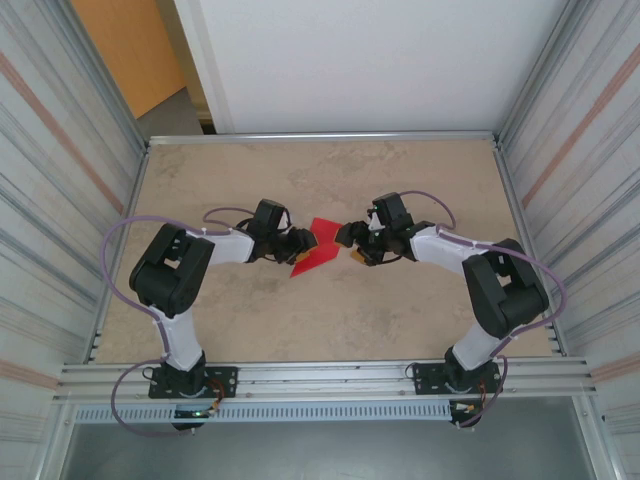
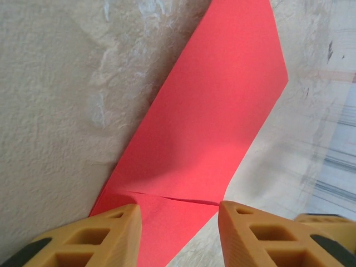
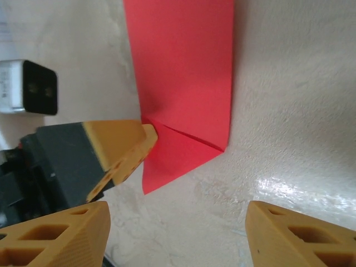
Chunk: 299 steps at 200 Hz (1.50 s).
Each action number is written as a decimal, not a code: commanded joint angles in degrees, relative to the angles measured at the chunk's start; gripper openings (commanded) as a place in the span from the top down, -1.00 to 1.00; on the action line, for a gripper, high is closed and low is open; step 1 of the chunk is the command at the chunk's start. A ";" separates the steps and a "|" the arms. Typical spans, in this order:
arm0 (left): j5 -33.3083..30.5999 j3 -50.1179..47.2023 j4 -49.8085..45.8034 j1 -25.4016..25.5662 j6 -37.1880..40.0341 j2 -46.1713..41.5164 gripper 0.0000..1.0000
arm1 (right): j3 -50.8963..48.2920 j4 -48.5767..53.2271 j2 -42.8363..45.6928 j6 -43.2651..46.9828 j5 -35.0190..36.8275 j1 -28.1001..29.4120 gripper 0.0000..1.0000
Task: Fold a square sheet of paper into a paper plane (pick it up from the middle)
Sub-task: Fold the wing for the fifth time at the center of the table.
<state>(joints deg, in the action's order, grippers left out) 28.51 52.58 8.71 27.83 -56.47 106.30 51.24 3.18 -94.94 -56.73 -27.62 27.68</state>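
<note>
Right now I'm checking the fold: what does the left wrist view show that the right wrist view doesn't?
Left wrist: the left claw with the paper's near end between its fingers, a metal wall beyond. Right wrist: the right claw open, short of the paper, and the left claw's fingertip at the paper's edge. Both: the folded paper on the table.

Bright, even light, soft shadows, glare on table (image 3: pixel 283 186)

The paper (image 1: pixel 318 247) is bright red, plain, without any print. The table (image 1: pixel 330 320) is beige with a pale marbled pattern. The fingers (image 2: pixel 100 239) are ochre-orange. The arms (image 1: pixel 170 275) are black and white, their cables (image 1: pixel 107 250) lilac. The walls (image 1: pixel 50 200) are grey, ribbed, with a salmon stripe.
</note>
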 commanded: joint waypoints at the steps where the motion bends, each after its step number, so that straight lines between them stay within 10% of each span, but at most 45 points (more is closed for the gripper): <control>1: -0.46 -1.95 -0.80 -0.40 -2.62 0.33 0.18 | 1.37 -0.96 -3.84 -4.14 0.54 1.19 -0.23; 85: 2.72 -4.32 3.41 -1.76 -6.24 1.46 0.23 | 4.04 -1.88 -9.08 -4.84 1.37 3.12 0.22; 299: 4.45 -3.23 2.83 -2.52 -5.28 1.40 0.22 | 2.87 -16.77 -14.07 -7.51 -3.44 0.89 0.43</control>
<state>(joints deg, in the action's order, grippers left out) 32.51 49.63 15.05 25.80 -61.80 106.45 54.74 -12.01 -108.31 -63.00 -30.04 29.12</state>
